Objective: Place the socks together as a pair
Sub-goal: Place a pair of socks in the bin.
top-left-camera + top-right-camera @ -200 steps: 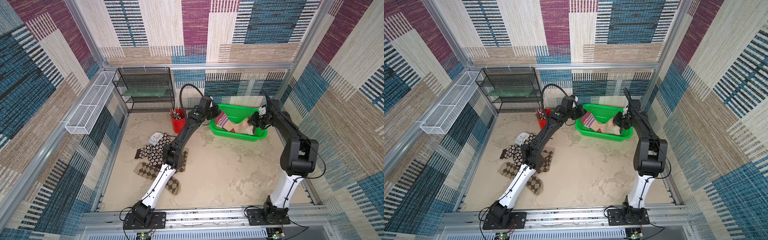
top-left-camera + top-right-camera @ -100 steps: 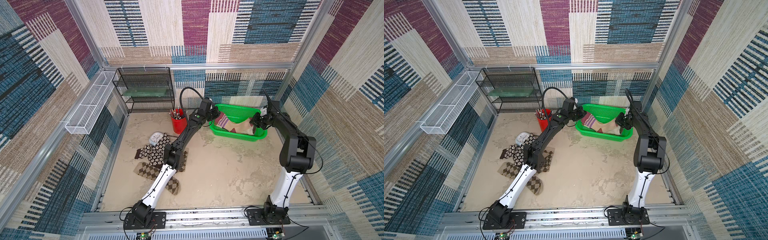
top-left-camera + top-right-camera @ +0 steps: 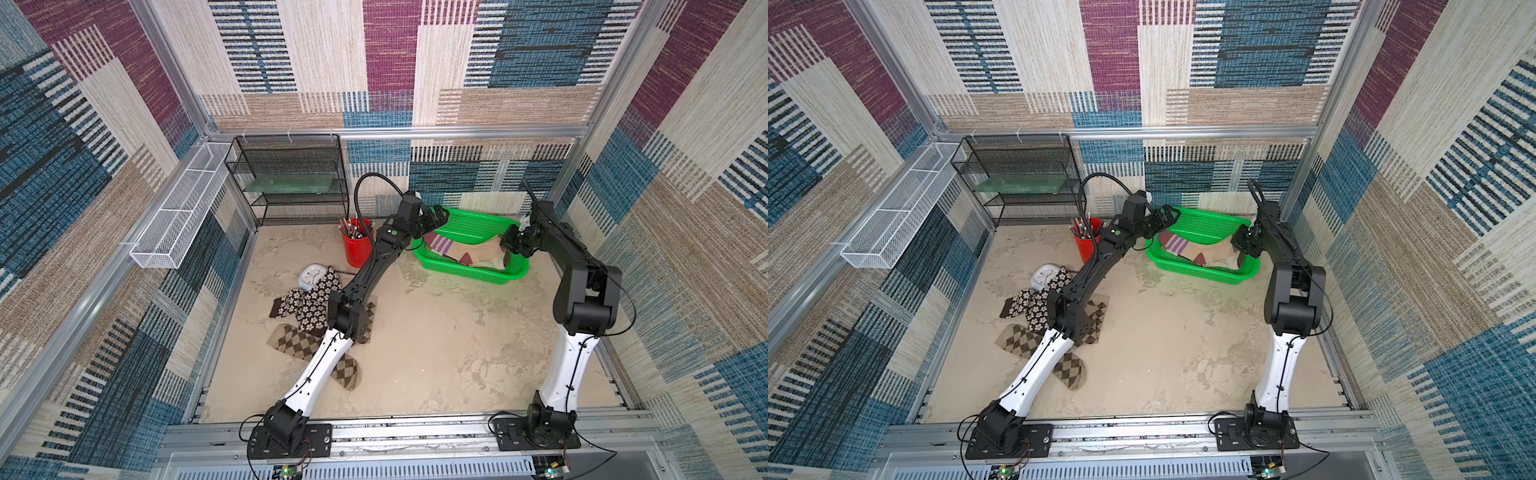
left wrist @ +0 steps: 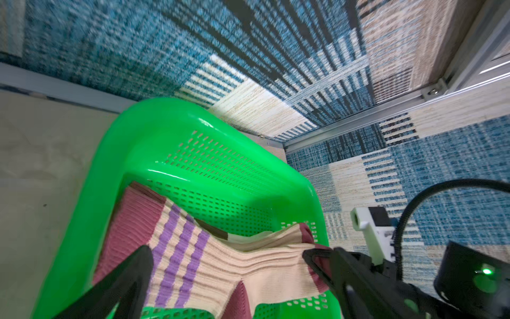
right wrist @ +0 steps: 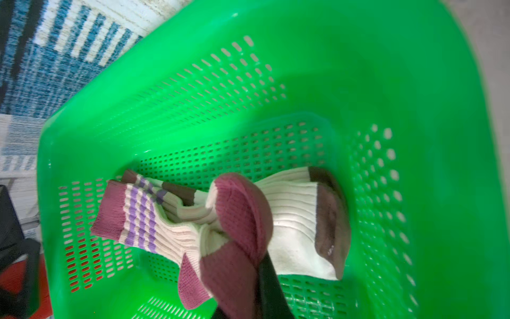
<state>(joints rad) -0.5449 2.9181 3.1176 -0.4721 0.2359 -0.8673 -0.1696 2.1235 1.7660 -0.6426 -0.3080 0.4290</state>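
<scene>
I judge task roughly midway. Green perforated plastic basket [image 3: 469,275] holds beige knit socks [image 4: 198,265] w/ purple stripes, maroon toes, lying over cream-brown ribbed socks [image 5: 292,221]. Dark brown floral socks [image 3: 311,300] and tan argyle socks [image 3: 291,343] lie heaped on table [image 3: 436,353], unpaired, partly under L arm [image 3: 365,274]. L gripper [image 4: 226,256]: jaws wide, empty, over striped cuff. R gripper [image 3: 508,244]: jaws narrow, apparently pinching a maroon toe. Red pencil cup [image 3: 356,251], white clock [image 3: 311,277] crowd the heap.
</scene>
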